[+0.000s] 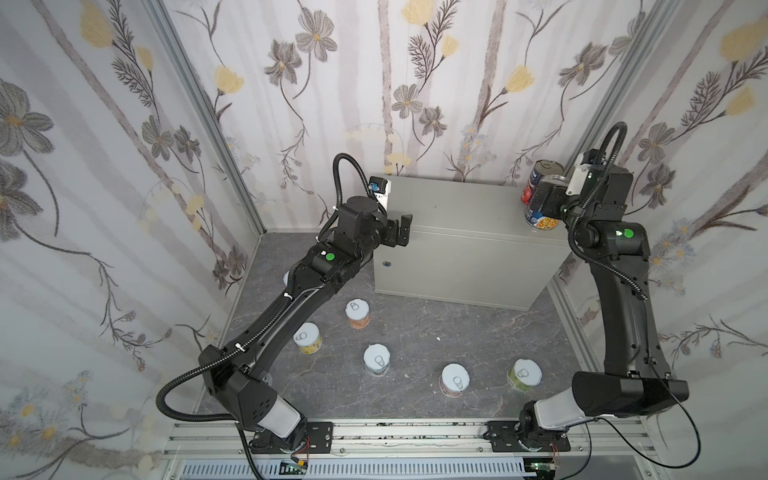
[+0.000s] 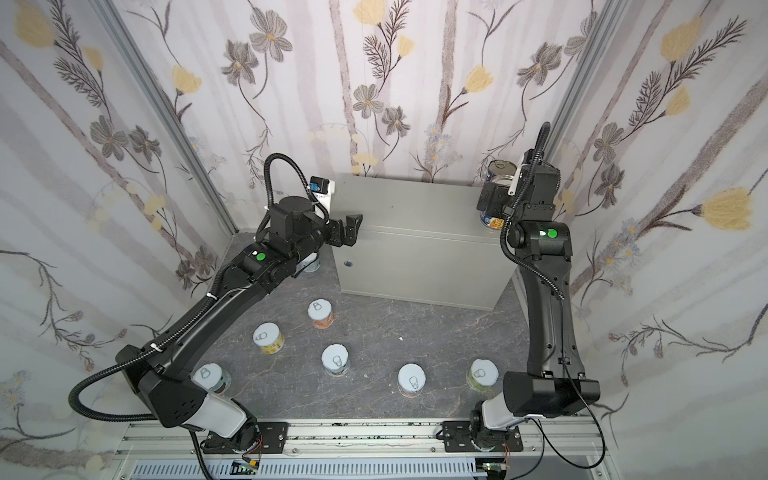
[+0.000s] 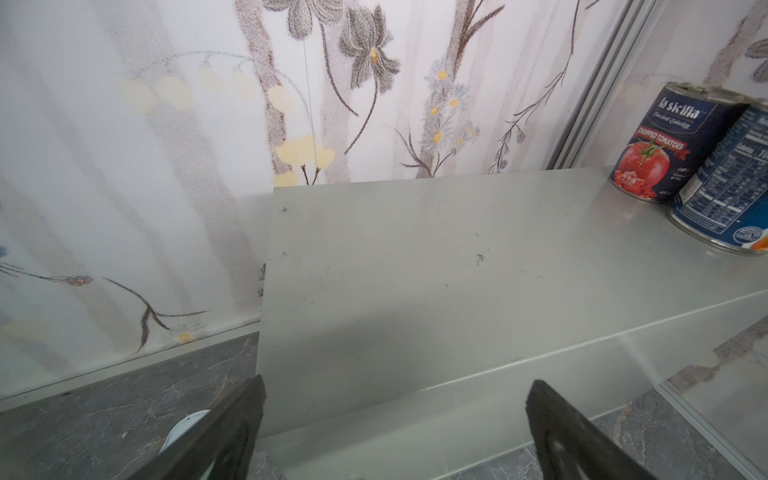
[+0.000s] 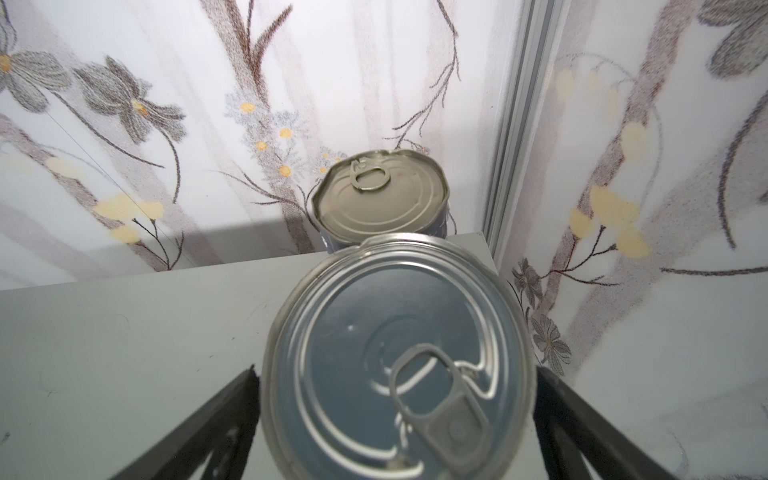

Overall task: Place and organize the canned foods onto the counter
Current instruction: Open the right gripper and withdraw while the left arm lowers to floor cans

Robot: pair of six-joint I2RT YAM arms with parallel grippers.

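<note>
Two tall cans stand on the counter at its far right corner: a navy-and-red tomato can and, in front of it, a blue can. My right gripper is open, its fingers on either side of the blue can's top. My left gripper hangs open and empty over the counter's left front edge. Several short cans stand on the dark floor, among them an orange one, a yellow one and a green one.
Flowered walls close in the back and both sides. A short can sits half hidden under my left arm, and another by that arm's base. A metal rail runs along the front. The counter's front has a small round lock.
</note>
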